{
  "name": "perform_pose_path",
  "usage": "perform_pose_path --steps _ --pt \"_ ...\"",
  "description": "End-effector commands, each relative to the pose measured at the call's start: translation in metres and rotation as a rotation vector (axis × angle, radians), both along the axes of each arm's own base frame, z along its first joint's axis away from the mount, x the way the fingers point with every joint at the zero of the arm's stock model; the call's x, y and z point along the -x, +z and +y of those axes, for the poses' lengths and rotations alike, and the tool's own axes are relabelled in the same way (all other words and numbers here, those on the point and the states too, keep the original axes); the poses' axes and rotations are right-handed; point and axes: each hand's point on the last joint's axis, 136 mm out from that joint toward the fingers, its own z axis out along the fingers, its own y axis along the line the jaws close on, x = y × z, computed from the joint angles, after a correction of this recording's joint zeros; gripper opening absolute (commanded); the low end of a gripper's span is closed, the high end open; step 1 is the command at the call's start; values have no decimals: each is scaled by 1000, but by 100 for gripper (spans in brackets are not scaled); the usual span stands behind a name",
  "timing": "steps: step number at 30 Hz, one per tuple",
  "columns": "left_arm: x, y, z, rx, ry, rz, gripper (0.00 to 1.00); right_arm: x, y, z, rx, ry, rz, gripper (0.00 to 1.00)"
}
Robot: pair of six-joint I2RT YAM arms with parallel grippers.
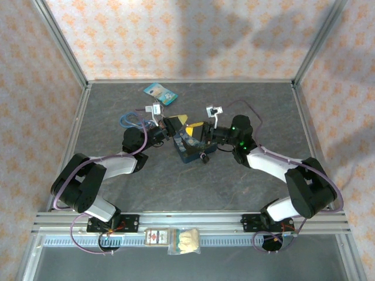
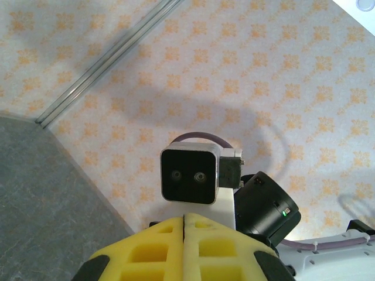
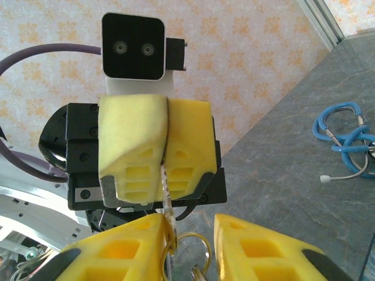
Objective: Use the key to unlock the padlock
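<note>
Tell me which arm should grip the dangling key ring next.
Right. The right gripper has open fingers either side of the key ring, while the left gripper is shut on the key above it, so it has no free grip.

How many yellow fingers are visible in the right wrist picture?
4. The left fingers, two, pressed together at the centre on the key; the right fingers, two, apart at the bottom edge.

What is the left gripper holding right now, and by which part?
The left gripper, shut, pinches the key by the end away from its ring; the ring hangs inside the open right gripper.
</note>
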Motion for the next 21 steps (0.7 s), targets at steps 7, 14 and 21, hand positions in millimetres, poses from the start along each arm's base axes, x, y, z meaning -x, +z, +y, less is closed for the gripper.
perform_pose_path --steps 7,14,21 --pt "12 21 2 46 -2 -72 0 8 23 0 -65 18 -63 23" --pt "17 17 2 59 -8 -55 0 5 25 0 -74 11 -65 23" --pt "19 19 1 63 -10 -55 0 5 24 0 -75 7 -63 9"
